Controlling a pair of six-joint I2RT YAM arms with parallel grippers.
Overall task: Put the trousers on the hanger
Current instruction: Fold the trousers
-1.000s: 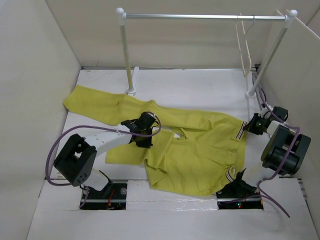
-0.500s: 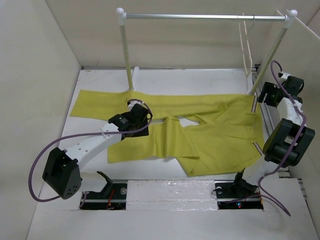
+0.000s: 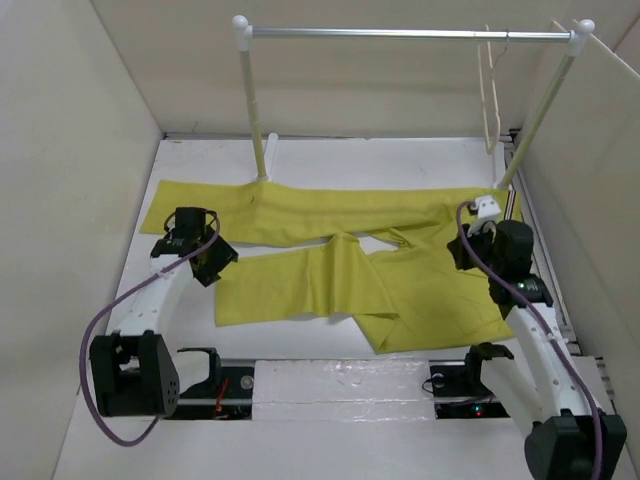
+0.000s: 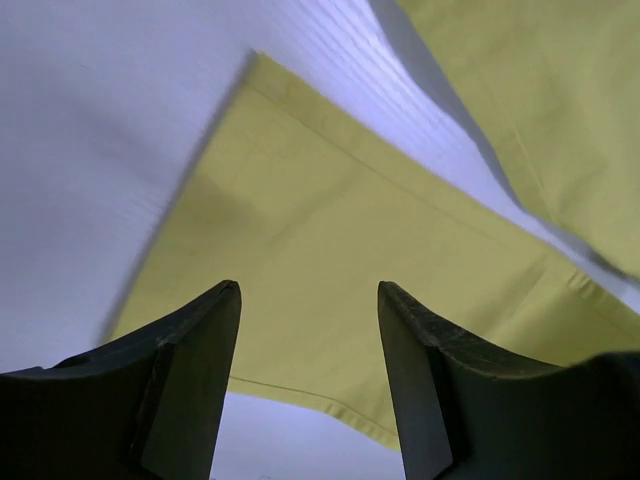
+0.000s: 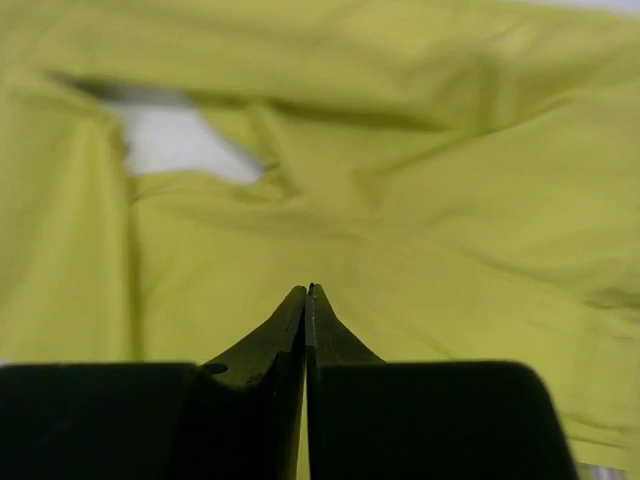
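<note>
The left gripper (image 4: pixel 308 300) is hovering with its jaws standing well apart and nothing between them, looking down on the cuff end of the near trouser leg. The right gripper (image 5: pixel 307 292) is pressing its fingers tight together, tips meeting; as far as its own camera shows it is gripping no cloth, only pointing down at the folds around the crotch.

Moving outward now: the trousers (image 3: pixel 400 290) are lying flat on the table (image 3: pixel 350 160), spreading across its middle from near the left edge to near the right edge; their long axis is running left to right, the waist end pointing at the right edge beside the right arm, both cuffs pointing at the left edge; the far leg is stretching out straight past the feet of the rail (image 3: pixel 400 33), while the near leg is lying shorter and a little rumpled toward the near edge.

The hanger (image 3: pixel 490 100) is hanging by its hook from the rail above the far right corner, turned edge-on and carrying nothing.

Judging the score: the garment is looking laid out, but none of the hanging itself is done; hanger and cloth are needing to be brought together, and the trousers draped over it.
</note>
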